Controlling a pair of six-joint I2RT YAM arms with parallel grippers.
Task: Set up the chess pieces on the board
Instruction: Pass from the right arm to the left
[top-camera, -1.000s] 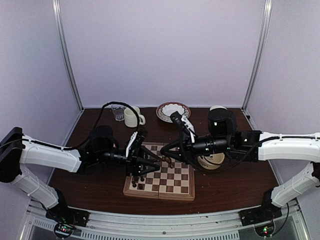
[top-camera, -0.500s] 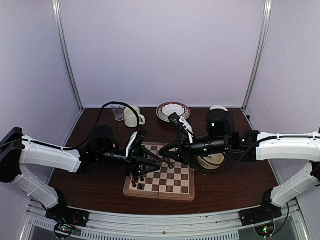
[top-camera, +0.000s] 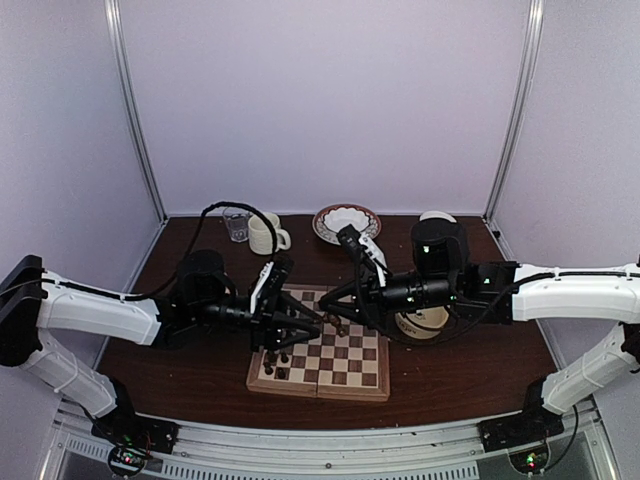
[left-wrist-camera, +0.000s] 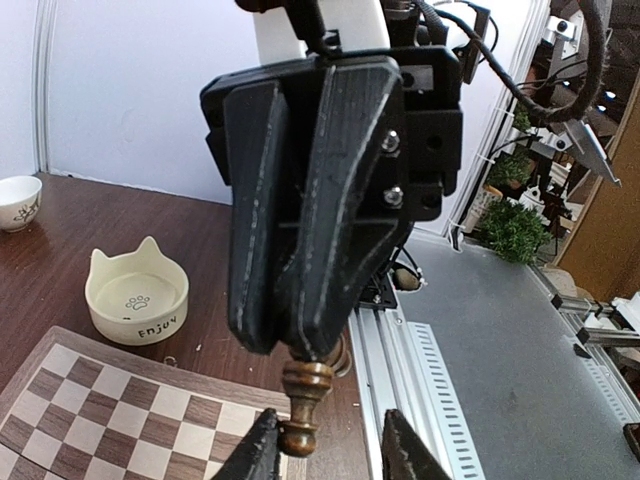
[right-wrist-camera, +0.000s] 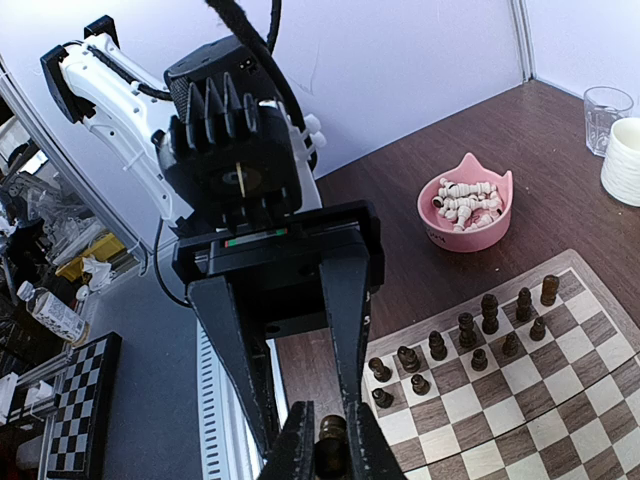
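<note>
Dark brown chess piece (left-wrist-camera: 302, 400) is in a mid-air handover, not yet on the chessboard (top-camera: 345, 372). Top view: the board lies at the near middle of the bench. Left gripper (top-camera: 318, 326) and right gripper (top-camera: 338, 320) meet tip to tip above the board. Both arms are almost where they were a second ago, the right forearm a touch further left. A small cluster of dark chess pieces (top-camera: 275, 363) stands by the board's left edge. Jaw states cannot be told from up here. Left wrist view: the right gripper hangs from above, jaws pinched on the piece's upper part, its round foot pointing down. The left fingers (left-wrist-camera: 258, 455) flank that foot, one just beside it, the other with a clear gap. They stand narrower than a second ago and are not yet gripping. A cream cat-eared bowl (left-wrist-camera: 135, 295) sits on the bench beyond the board. Right wrist view: own jaws are closed on the piece and the left gripper's fingers straddle it. A pink cat-eared bowl (right-wrist-camera: 470, 238) of cream chess pieces (right-wrist-camera: 465, 198) sits on the bench off the board's edge. Judgement: left is closing to take the piece, and placement has to wait until right lets go. An early release could drop it onto the set pieces.
</note>
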